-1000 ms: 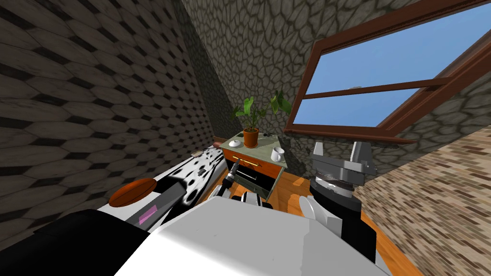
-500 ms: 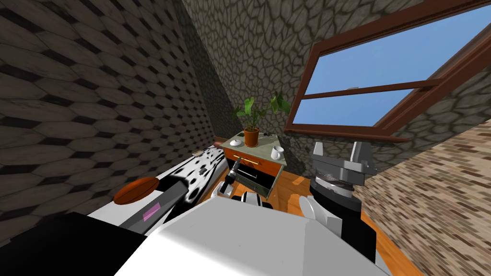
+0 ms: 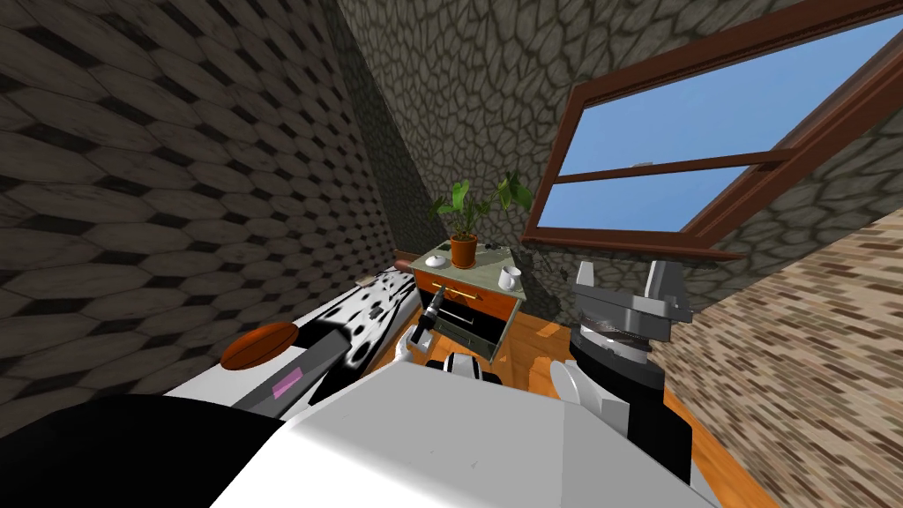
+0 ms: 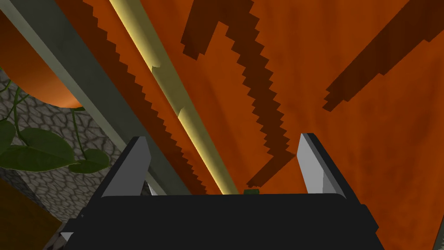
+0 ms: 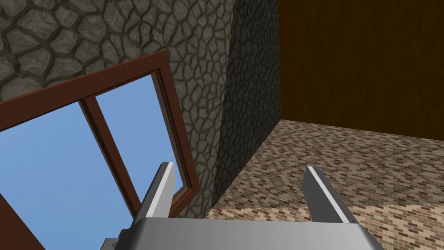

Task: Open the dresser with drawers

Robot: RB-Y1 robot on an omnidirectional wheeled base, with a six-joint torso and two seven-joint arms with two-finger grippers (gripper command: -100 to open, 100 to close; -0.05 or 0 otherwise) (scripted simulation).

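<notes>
Dresser (image 3: 489,304): stands in the room corner under the window (image 3: 705,141), at the end of the spotted bed (image 3: 375,309).

Head view: the orange upper drawer front carries a pale yellow bar handle (image 3: 458,294). The lower drawer (image 3: 458,322) appears partly pulled out, its inside dark. On the dresser top, a white bowl (image 3: 434,261) lies near the left corner, a potted plant (image 3: 463,250) stands mid-top, and a white mug (image 3: 508,279) stands near the right front corner. The left gripper (image 3: 436,302) is at the upper drawer front, just beside the handle.

Left wrist view: adds the close detail. The left gripper (image 4: 223,139) has its jaws open, and the handle (image 4: 173,93) runs slantwise between them against the orange front. Neither finger (image 4: 135,162) touches it.

Right gripper (image 3: 624,272): raised to the right of the dresser, well apart from it. Its wrist view shows the right gripper (image 5: 238,167) with jaws open and holding nothing.
</notes>
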